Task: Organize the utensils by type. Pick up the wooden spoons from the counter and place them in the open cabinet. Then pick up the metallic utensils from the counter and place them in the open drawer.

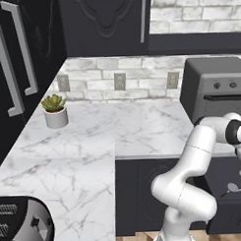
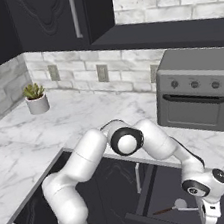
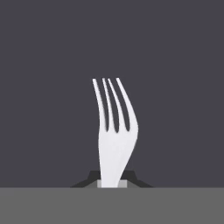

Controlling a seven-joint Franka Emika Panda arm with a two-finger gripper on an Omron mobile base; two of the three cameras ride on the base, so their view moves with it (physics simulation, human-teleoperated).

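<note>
In the hand view the gripper [image 3: 112,183] is closed tight on the handle of a silver fork [image 3: 114,131], and the four tines of the fork point away from the camera, over a plain dark surface. In the right base view the white arm [image 2: 90,157] bends down from the counter [image 2: 60,121] level, and its hand hangs low in front of the black base cabinets, over the open drawer [image 2: 149,220], which is pulled out at the bottom of the picture. Inside this drawer lies the small ladle [image 2: 173,207], with a round grey head and a dark reddish handle; it lies flat, just beside the hand. The same ladle shows also in the left base view, at the right edge, near the lower part of the arm. The white marble counter carries a small potted plant [image 1: 55,111] in a white pot near the corner, a grey toaster oven [image 2: 198,92] against the brick wall, and a dark toaster [image 1: 23,227] at the lower left of the left base view. Above the counter hangs the black wall cabinet [image 1: 105,17] with an ornate panel door and a long silver bar handle [image 1: 143,17]; from these pictures I cannot tell what is inside it
</note>
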